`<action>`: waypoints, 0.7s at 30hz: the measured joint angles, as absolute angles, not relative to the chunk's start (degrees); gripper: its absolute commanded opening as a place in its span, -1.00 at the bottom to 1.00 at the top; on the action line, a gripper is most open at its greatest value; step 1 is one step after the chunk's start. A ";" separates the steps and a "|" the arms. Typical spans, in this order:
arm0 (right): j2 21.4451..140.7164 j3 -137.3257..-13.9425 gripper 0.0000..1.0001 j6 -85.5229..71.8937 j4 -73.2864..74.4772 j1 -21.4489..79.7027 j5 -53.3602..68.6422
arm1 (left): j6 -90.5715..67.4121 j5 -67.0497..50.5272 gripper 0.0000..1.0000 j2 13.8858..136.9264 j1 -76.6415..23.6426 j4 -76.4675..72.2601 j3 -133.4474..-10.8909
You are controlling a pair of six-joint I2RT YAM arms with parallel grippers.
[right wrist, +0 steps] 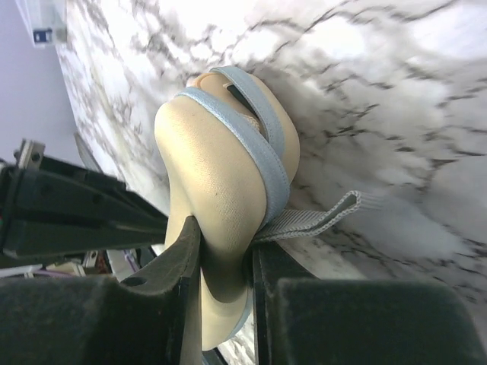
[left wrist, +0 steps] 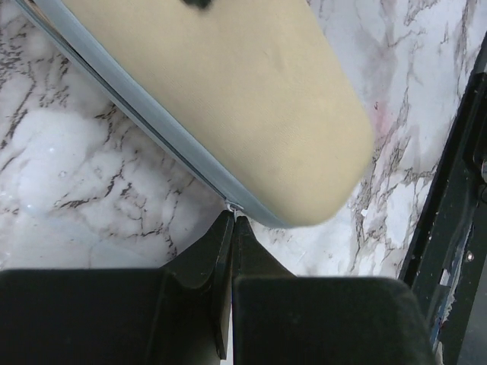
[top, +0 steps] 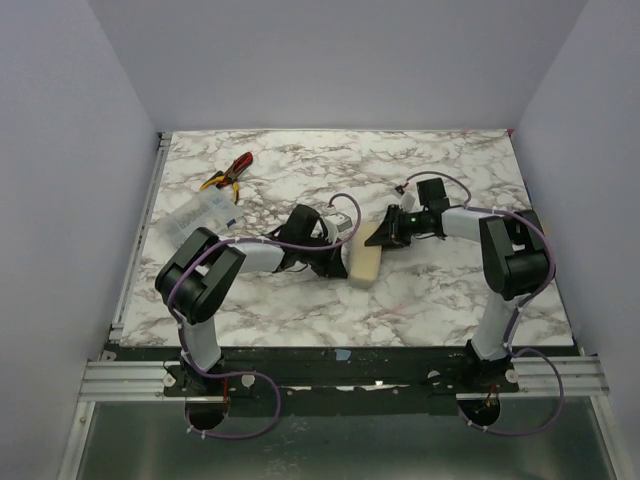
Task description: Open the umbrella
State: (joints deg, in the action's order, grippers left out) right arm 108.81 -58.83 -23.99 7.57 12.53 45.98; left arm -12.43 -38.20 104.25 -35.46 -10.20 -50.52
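Compact beige fabric umbrella (top: 366, 262): folded, mid marble bench (top: 300, 310). My right gripper (right wrist: 224, 243) pinches its end; left gripper (left wrist: 232, 222) jaws pressed together beside its trim. Risk, I judge: fabric slipping free when pulled.

Marble-patterned table (top: 300, 310) fills the middle of the frame, with the folded beige umbrella (top: 365, 262) lying at centre. Upper left, red-and-yellow pliers (top: 228, 172) sit near a clear plastic box (top: 205, 213).

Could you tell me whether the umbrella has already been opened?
No, the umbrella lies on the marble table as a folded beige bundle.
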 measured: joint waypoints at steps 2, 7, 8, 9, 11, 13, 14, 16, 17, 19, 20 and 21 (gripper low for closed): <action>108.97 -59.00 -0.99 -24.64 6.81 11.40 45.32 | -11.99 -38.48 -1.00 104.14 -35.90 -10.15 -50.46; 108.42 -57.41 -0.99 -28.80 3.25 10.02 42.74 | -11.31 -38.48 -1.00 104.14 -36.91 -9.85 -50.43; 107.44 -56.42 -0.99 -29.76 2.15 9.93 42.13 | -11.16 -38.46 -1.00 104.14 -36.93 -9.85 -50.43; 106.76 -55.29 -0.99 -30.76 0.89 9.93 41.54 | -11.11 -38.46 -1.00 104.14 -36.88 -9.85 -50.43; 105.47 -53.23 -0.65 -32.42 -1.21 9.89 40.75 | -10.98 -38.46 -1.00 104.14 -36.86 -9.82 -50.43; 104.73 -51.88 -0.03 -33.01 -2.13 9.61 40.75 | -11.03 -38.52 -1.00 104.14 -36.67 -9.69 -50.48; 104.51 -51.70 0.28 -32.71 -1.91 9.45 40.86 | -11.18 -38.70 -1.00 104.14 -36.29 -9.30 -50.70; 103.81 -51.64 0.75 -30.46 -0.34 9.19 40.73 | -11.49 -39.38 -1.00 104.16 -35.44 -8.08 -51.59; 103.22 -51.46 0.82 -28.80 0.93 8.93 40.51 | -11.57 -39.70 -1.00 104.20 -34.76 -7.11 -52.25; 101.12 -51.48 0.87 -24.29 4.01 8.14 41.21 | -11.35 -39.99 -1.00 104.53 -33.23 -5.65 -53.80; 100.07 -51.59 0.88 -21.41 6.04 7.73 40.69 | -10.87 -40.27 -1.00 105.03 -32.32 -4.47 -55.24; 99.26 -51.94 0.90 -17.72 9.13 7.20 40.29 | -10.28 -40.69 -1.00 105.71 -31.48 -3.42 -56.82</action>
State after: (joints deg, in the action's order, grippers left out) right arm 99.26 -51.94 -17.72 9.13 7.20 40.29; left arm -10.28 -40.69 105.71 -31.48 -3.42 -56.82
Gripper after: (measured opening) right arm 0.928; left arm 0.009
